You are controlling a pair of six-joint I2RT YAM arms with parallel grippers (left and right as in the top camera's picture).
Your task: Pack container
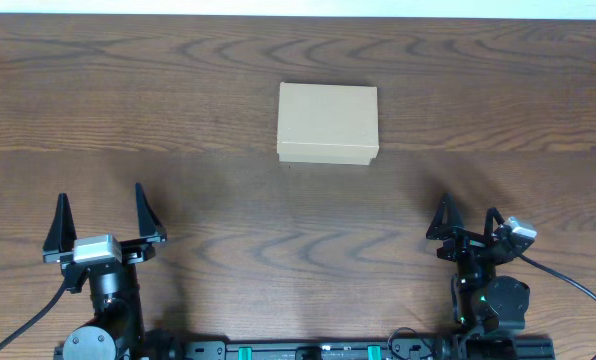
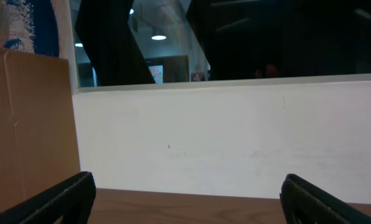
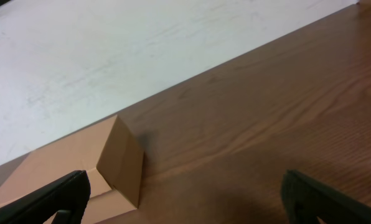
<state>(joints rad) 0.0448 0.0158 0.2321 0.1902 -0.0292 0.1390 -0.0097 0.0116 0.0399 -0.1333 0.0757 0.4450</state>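
A robot test room, lab or office in kind. The overhead view shows a dark wood-grain surface [image 1: 178, 90] with the cabled left arm [image 1: 108, 292] at lower left and right arm [image 1: 493, 297] at lower right. In the left wrist view a plain white partition [image 2: 235, 143] crosses the middle; above it, dark glass [image 2: 285, 37] mirrors a ceiling light [image 2: 159, 37] at upper centre-left.

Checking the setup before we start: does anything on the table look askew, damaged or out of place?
Nothing stands out. The cardboard box sits closed, undamaged and square to the table; the left pincer and right pincer are open, apart from it.
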